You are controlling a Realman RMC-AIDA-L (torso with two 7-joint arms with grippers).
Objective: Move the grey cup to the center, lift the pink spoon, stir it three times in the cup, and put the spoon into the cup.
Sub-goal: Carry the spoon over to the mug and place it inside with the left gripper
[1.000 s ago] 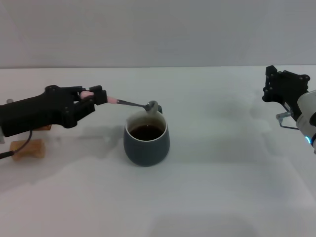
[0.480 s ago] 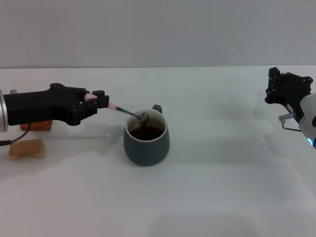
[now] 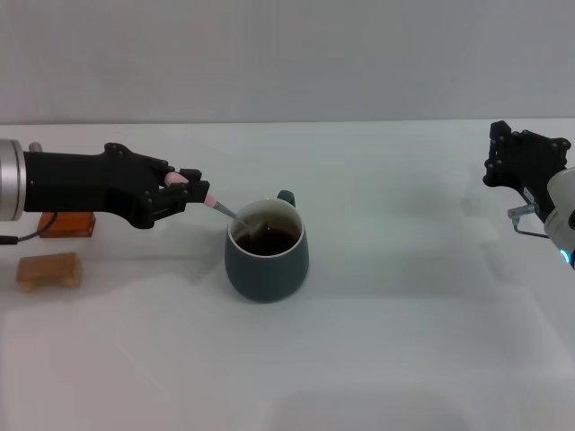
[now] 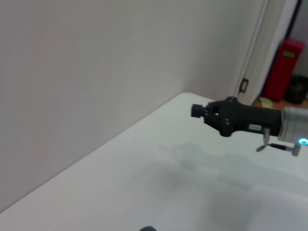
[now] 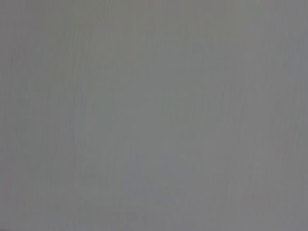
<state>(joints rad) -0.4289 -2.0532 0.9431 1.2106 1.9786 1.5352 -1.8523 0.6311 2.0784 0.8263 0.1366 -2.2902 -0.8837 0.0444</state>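
The grey cup [image 3: 266, 250] stands on the white table [image 3: 404, 341], and it is the landmark for all other places here. It holds dark brown liquid, and its small loop handle is on the far side of it, toward the wall. The left gripper [image 3: 184, 190] is to the left of the cup and a little above its rim, with its fingers closed tight on the pale pink handle of the pink spoon [image 3: 222, 209]. The spoon slopes down from the gripper toward the cup, and its metal end is inside the cup, over the far-left part of the rim, at the surface of the liquid or just in it; I cannot tell which. Farther to the left of the cup, beyond the black arm, an orange-brown block [image 3: 66, 224] lies on the table, partly hidden by the arm. A tan block [image 3: 48, 270] lies nearer to the front edge than the orange one, also far left of the cup. The right gripper [image 3: 524, 163] is far to the right of the cup, raised above the table, and it holds nothing; how wide its fingers stand I cannot tell. In the left wrist view the right gripper [image 4: 204, 111] shows again, with a small white label on its body, but the writing is too small to read. The right wrist view shows only a plain grey surface.
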